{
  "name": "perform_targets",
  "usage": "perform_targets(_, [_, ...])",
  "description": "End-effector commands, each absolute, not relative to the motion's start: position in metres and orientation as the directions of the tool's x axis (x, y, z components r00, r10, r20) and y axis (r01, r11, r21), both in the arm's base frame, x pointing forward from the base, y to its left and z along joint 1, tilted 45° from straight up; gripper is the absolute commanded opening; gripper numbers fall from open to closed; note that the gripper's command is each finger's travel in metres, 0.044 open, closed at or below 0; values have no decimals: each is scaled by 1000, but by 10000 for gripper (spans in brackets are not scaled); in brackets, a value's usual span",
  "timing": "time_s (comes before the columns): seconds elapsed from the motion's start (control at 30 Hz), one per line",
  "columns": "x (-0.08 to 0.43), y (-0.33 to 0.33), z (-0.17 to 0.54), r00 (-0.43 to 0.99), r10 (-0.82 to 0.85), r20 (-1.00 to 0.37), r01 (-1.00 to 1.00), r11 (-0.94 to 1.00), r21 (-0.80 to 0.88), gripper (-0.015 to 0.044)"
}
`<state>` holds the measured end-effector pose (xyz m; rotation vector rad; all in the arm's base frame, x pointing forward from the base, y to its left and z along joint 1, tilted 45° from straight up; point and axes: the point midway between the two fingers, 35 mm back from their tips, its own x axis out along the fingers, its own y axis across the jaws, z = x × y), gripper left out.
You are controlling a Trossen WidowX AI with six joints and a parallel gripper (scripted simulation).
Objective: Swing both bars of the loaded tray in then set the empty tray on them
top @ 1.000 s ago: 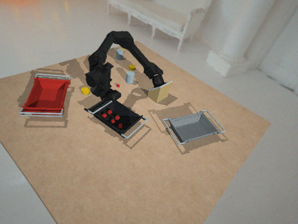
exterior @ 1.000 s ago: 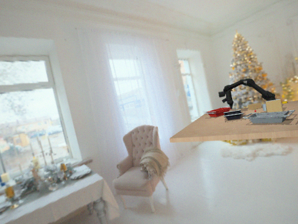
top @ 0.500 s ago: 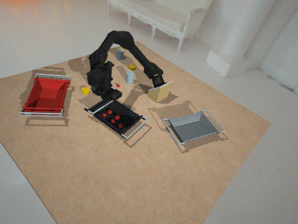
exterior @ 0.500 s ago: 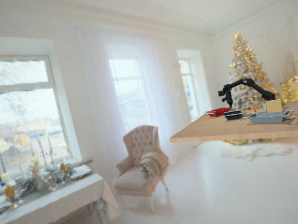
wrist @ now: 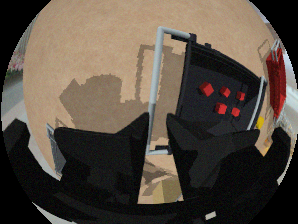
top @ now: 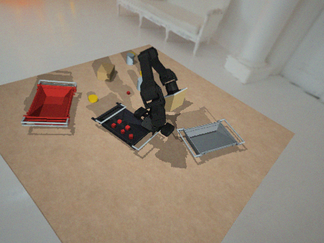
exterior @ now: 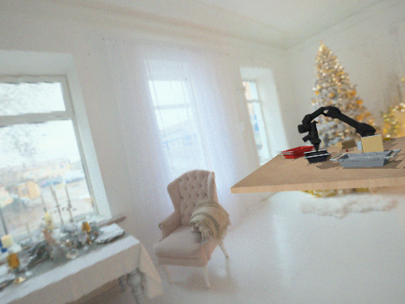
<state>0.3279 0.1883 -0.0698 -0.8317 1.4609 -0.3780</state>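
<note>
Five small red blocks [top: 127, 127] [wrist: 206, 89] lie inside a black tray [top: 113, 131] [exterior: 318, 157] [wrist: 200, 112] on the bench [top: 128, 192] [exterior: 320, 178] [wrist: 75, 45], between empty red [top: 51, 103] [exterior: 297, 152] [wrist: 276, 82] and grey [top: 208, 142] [exterior: 362, 161] trays. One white bar [top: 112, 114] [wrist: 257, 107] crosses its top; the other [top: 147, 141] [wrist: 156, 75] sticks outward, near the claw [top: 153, 129] [exterior: 317, 149] [wrist: 157, 117], slightly open and holding nothing.

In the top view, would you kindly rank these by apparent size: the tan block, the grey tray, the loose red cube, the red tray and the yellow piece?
Largest to smallest:
red tray
grey tray
tan block
yellow piece
loose red cube
</note>
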Motion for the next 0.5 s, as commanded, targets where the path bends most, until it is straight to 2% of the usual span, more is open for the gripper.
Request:
perform_targets(0.0, [330,192,-72,118,-682,-722,-220,691,-688,82])
perform_targets(0.47, [335,170,-96,118,-682,-722,-220,691,-689,82])
